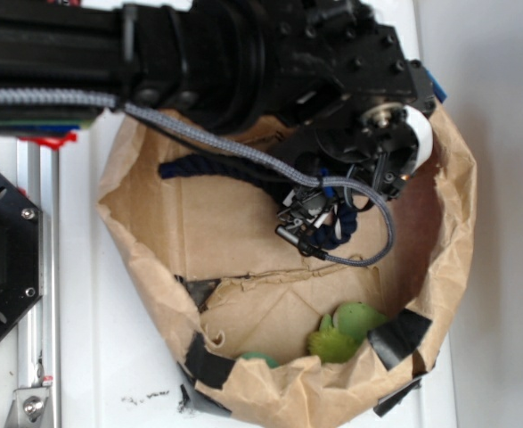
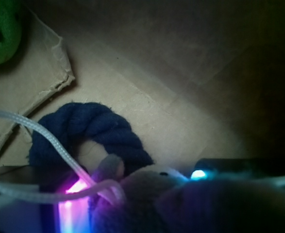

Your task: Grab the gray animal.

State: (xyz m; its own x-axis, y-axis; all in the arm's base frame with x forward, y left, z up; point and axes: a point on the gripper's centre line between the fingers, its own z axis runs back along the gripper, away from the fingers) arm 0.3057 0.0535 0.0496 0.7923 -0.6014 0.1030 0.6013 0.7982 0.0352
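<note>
Down inside the crumpled brown paper bag, the black claw hangs low over the cardboard floor, right at the dark navy twisted rope. In the wrist view, the small soft gray plush animal fills the bottom of the frame, pressed up close under the camera with a stubby limb poking up and a thin white string looping across it. It sits just in front of the rope ring, touching or nearly so. This looks like the grasp itself, claw down at the toy, but whether it is clenched on the plush or released I cannot tell; the fingers are hidden in both views.

Next call: confirm a firm squeeze on the soft body alone, then lift straight up.

Watch the rope; it lies so near that it could get pinched or dragged along. The green spiky plush toy rests well apart by the bag's near wall, no trouble there. The bag's tall paper sides crowd the arm.
</note>
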